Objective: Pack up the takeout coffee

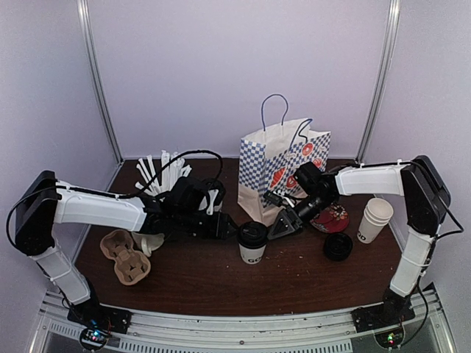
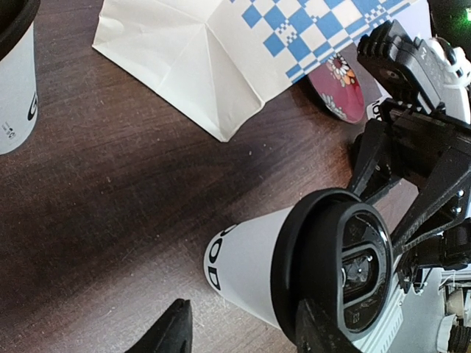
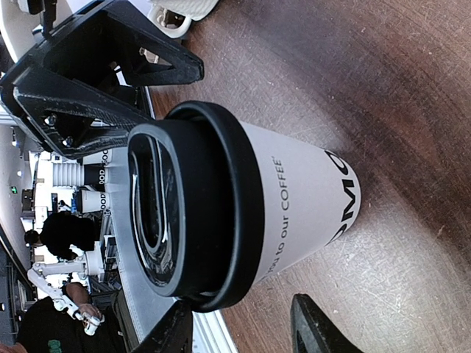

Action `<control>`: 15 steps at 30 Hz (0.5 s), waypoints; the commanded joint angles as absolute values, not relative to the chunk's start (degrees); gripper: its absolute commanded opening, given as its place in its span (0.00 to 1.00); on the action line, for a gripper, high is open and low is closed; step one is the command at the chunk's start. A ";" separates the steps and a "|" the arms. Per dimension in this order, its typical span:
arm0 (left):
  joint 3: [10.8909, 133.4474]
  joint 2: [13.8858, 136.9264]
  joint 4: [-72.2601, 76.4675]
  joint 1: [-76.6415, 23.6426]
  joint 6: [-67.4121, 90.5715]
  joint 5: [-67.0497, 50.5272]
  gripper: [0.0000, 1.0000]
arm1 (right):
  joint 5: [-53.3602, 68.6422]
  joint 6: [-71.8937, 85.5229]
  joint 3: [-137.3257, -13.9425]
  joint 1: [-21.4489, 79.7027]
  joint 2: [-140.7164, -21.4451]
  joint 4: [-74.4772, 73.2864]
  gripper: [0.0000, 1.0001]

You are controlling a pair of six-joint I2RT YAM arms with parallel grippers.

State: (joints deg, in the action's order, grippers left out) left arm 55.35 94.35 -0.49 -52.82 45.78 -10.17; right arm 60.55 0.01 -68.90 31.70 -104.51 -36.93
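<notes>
A white takeout coffee cup [image 1: 252, 243] with a black lid and black lettering stands upright at the table's middle, in front of the bag. My left gripper [image 1: 225, 226] is open just left of it. In the left wrist view [image 2: 246, 334] the cup [image 2: 250, 268] sits ahead of the spread fingers, its lid close to the right finger. My right gripper [image 1: 284, 226] is open just right of the cup. In the right wrist view [image 3: 243, 334] the cup [image 3: 294, 206] sits just ahead of the open fingers. A second lidded cup [image 2: 15, 81] shows at the left wrist view's edge.
A blue-checked paper bag [image 1: 283, 168] stands behind the cup. A brown cup carrier [image 1: 125, 256] lies front left, with white straws [image 1: 165, 173] behind it. On the right are stacked white cups [image 1: 375, 219], black lids [image 1: 338, 247] and a red patterned item [image 1: 331, 219].
</notes>
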 commanded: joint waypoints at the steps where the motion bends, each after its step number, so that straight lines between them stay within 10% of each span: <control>1: 54.54 97.10 -4.33 -53.34 45.38 -10.60 0.49 | 50.42 -0.31 -69.73 32.17 -105.58 -37.68 0.47; 15: 63.08 92.00 -6.76 -53.43 35.38 -10.45 0.59 | 52.78 -8.56 -76.19 32.09 -98.40 -46.90 0.63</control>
State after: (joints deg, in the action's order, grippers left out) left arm 58.15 94.17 -5.04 -52.90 40.58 -9.47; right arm 54.85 -4.99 -73.32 32.12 -103.22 -42.85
